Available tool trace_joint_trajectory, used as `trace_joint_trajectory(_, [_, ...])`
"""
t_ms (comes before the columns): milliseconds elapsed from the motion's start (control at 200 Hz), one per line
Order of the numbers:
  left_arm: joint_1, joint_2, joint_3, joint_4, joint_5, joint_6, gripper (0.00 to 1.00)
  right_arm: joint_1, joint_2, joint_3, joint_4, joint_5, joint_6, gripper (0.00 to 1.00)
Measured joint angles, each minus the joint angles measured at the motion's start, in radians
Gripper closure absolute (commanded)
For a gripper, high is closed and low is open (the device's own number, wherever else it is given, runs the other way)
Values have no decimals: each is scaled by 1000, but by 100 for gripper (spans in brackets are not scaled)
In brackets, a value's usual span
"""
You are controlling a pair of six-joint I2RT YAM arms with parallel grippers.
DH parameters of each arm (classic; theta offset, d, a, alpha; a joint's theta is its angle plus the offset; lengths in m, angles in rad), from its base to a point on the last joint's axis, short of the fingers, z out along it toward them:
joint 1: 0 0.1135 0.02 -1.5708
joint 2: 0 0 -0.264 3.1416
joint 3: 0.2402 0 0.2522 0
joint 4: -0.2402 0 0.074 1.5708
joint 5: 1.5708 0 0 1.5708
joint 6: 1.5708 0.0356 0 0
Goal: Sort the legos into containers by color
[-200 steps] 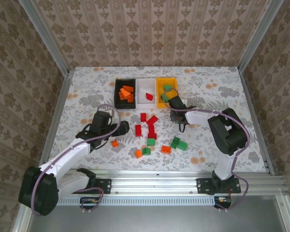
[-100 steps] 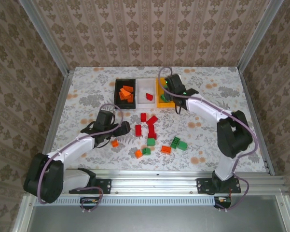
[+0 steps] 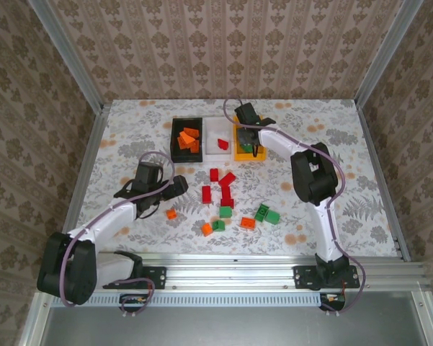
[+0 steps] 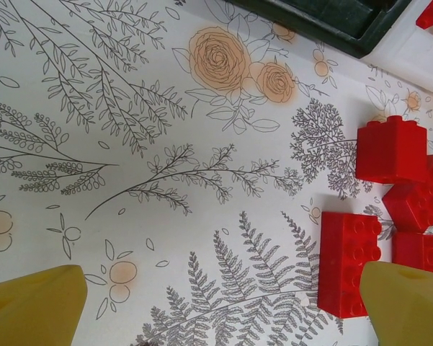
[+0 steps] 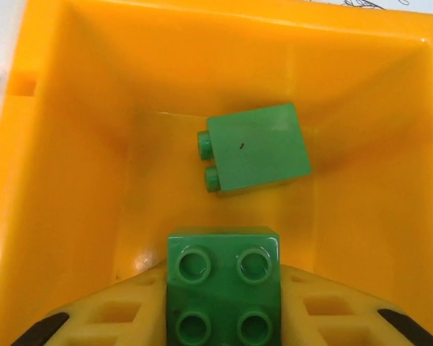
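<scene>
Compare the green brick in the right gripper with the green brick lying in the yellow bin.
The held green brick sits clamped in the right gripper, four studs facing the camera; the loose green brick lies on its side on the floor of the yellow bin. The held one is darker. Both are green.

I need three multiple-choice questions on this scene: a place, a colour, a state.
1. The right gripper is above: A) the white bin; B) the yellow bin; C) the table edge.
2. The bricks in the black bin are: A) green; B) red; C) orange.
3. The left gripper is: A) open and empty; B) shut on a red brick; C) shut on an orange brick.
1 B: it holds a green brick above the yellow floor. 2 C: all there are orange. 3 A: its fingers stand wide apart.
</scene>
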Motion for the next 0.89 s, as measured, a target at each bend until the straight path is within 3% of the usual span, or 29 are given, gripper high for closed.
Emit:
trace_joint_trajectory(140, [1, 10, 0, 6, 16, -4, 0, -2, 0, 19, -12, -11, -5, 48])
trace_joint_trajectory(375, [-9, 38, 26, -6, 37, -7, 0, -2, -48, -16, -16, -23, -3, 47])
trace_joint_trajectory(715, [-144, -4, 111, -121, -63, 14, 7, 61, -631, -576, 135, -93, 92, 47])
trace_joint_trajectory(895, [-168, -93, 94, -195, -115, 15, 15, 168, -735, -794, 158, -107, 119, 47])
